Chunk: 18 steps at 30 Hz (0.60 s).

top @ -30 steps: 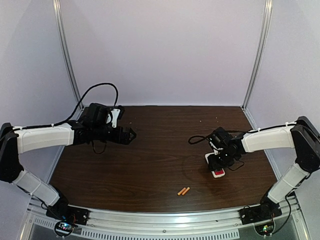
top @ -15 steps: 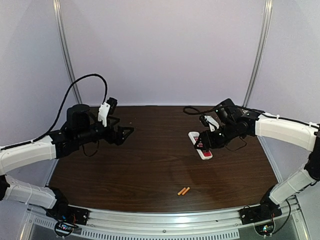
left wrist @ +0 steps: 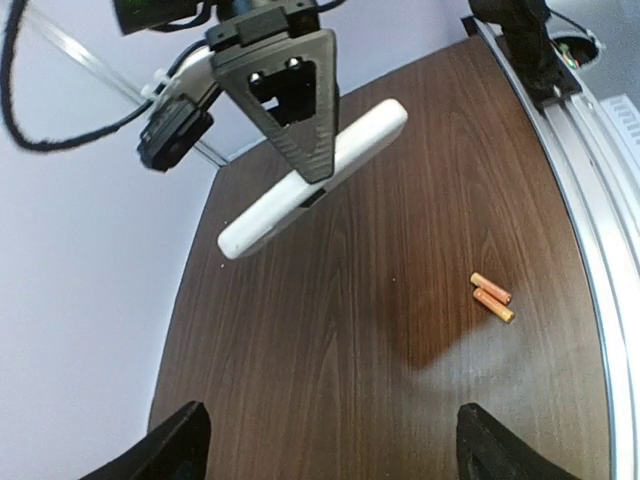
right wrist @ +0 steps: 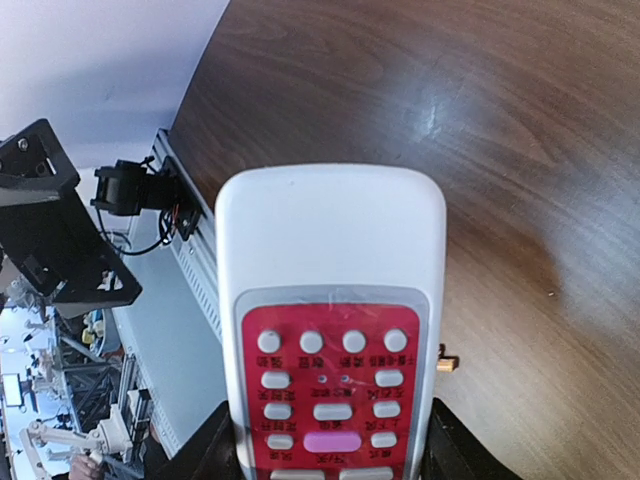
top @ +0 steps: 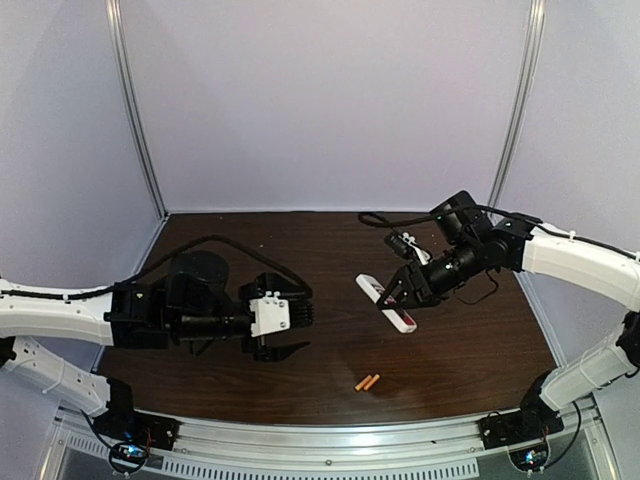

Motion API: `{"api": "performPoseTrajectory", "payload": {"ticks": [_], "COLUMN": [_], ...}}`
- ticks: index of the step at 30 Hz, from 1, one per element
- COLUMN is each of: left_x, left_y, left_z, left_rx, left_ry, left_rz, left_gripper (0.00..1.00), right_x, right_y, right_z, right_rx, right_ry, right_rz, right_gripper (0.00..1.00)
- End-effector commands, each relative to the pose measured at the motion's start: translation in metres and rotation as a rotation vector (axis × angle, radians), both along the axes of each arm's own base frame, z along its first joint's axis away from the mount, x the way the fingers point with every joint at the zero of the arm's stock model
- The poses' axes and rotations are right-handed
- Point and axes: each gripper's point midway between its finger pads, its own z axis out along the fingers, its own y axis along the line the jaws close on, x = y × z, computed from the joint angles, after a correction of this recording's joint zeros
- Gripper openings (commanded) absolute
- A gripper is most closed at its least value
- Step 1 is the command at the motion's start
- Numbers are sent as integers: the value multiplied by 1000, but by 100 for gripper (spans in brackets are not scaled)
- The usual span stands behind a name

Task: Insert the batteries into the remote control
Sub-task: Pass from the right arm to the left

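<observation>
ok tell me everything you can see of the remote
The remote is a slim white plastic handset with a rounded end and a red face carrying rows of small white buttons and one pink one; its back is plain white. The right gripper clamps it across its sides, holding it tilted above the table, touching nothing else.

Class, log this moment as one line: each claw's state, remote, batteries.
right claw: shut on remote control, held off table | left claw: open, empty | batteries: two, side by side on table, not loaded
</observation>
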Motion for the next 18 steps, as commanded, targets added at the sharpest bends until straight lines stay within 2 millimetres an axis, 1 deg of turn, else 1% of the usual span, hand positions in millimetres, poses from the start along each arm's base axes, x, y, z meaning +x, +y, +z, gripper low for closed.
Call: {"api": "performPoseTrajectory", "payload": {"ticks": [1, 6, 8, 14, 18], "left_x": [-3, -12, -13, -10, -13], "left_y": [-14, -33, -39, -52, -58], "left_z": [0, -1, -3, -14, -13], "left_rx": [153, 198, 217, 259, 260], "left_ry": [-181, -241, -250, -257, -258], "left_rz": [-78, -152, -169, -190, -225], "left_gripper": [84, 79, 76, 69, 66], "right_x": [-33, -50, -55, -72, -81], "right_y": [10, 24, 29, 42, 47], "right_z": [-5, -1, 0, -1, -5], "right_rx": [32, 61, 70, 70, 55], "right_ry": [96, 138, 150, 172, 188], "right_rz": [98, 160, 179, 236, 270], "right_gripper": [26, 24, 24, 22, 21]}}
